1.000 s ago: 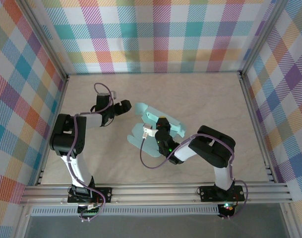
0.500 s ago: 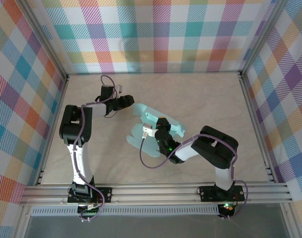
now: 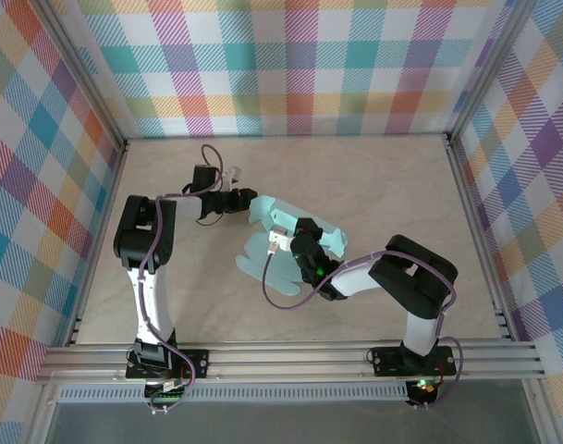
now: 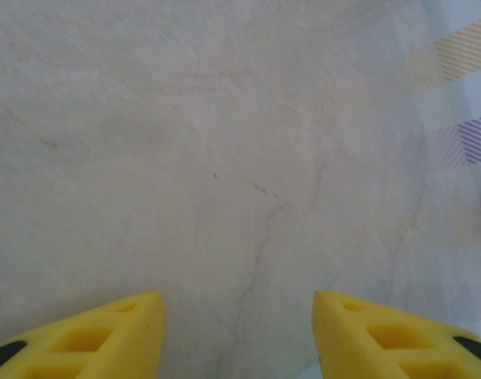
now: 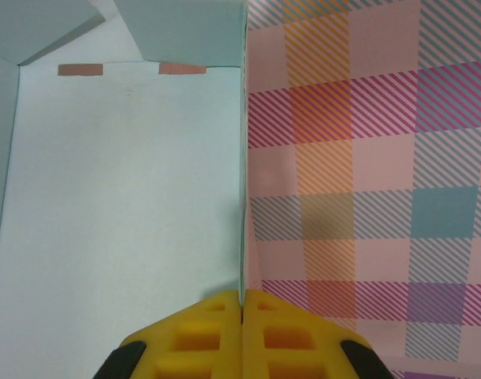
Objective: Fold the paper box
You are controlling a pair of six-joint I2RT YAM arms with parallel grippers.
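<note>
The paper box (image 3: 259, 263) lay partly opened at the centre of the top view, its long axis running from upper left to lower right of the frame. The left gripper (image 3: 248, 198) sat just beside the sheet's upper-left flap, pointing right toward it; in its wrist view the yellow fingers (image 4: 106, 332) stood apart, released, with bare table (image 4: 224, 158) between them. The right gripper (image 3: 298, 233) was over the sheet's middle, clenched on the thin edge of a raised panel. By my judgement the left arm was nearer the free flap, with nothing in the way
</note>
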